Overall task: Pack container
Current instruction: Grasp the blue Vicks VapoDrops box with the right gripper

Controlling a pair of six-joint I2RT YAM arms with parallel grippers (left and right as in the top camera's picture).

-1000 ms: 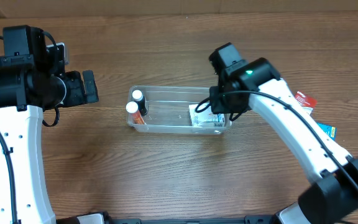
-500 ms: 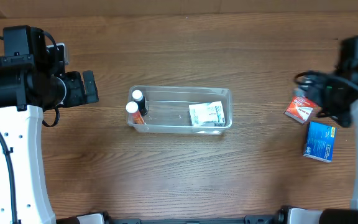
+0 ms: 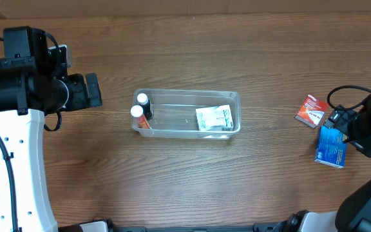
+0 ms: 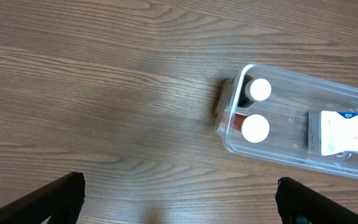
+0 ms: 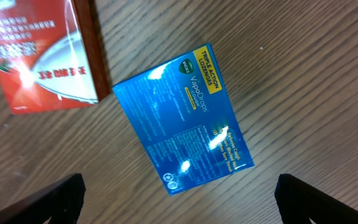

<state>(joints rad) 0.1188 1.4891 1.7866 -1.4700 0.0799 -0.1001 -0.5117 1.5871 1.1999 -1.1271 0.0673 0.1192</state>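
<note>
Two capped bottles (image 3: 137, 111) stand in the left end of the container (image 3: 176, 115), seen from overhead; left wrist: my left gripper (image 4: 179, 183) hangs spread wide, left of the container; right wrist: my right gripper (image 5: 179, 186) gapes over a blue box (image 5: 182, 118), well right of the container.

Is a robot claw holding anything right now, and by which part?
Nothing is held. The right claw hangs open above the blue box; the left claw is open over bare table beside the container.
</note>
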